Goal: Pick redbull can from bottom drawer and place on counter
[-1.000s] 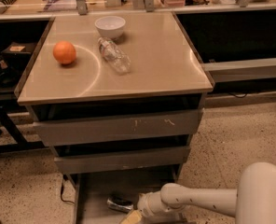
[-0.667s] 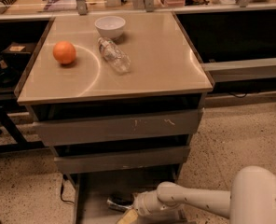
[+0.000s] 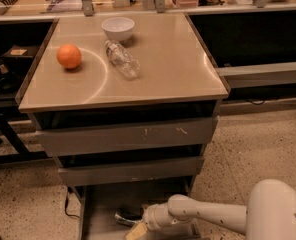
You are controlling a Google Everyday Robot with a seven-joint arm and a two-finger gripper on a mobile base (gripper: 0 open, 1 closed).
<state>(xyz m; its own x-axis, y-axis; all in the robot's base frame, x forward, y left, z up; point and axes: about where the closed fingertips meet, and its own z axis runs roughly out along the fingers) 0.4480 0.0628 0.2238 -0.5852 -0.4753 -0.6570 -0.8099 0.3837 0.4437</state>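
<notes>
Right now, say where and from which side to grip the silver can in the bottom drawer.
Grip the small shiny silver can across its slim middle, from above: it seems to lie on its side in the grey bottom drawer. The claw is just beside it.

on the desk [image 3: 178, 69], in the upper middle of the frame, the orange [image 3: 69, 56] sits at the left, the bowl [image 3: 118, 28] near the top edge, and the plastic bottle [image 3: 122, 60] lies just below the bowl, right of the orange. under the desk come the two upper drawers [image 3: 128, 136], then the bottom drawer [image 3: 100, 209] at the lower edge. in it the redbull can [image 3: 126, 216] lies at lower centre, the gripper [image 3: 137, 225] just right of it, its arm [image 3: 213, 216] entering from the lower right.
</notes>
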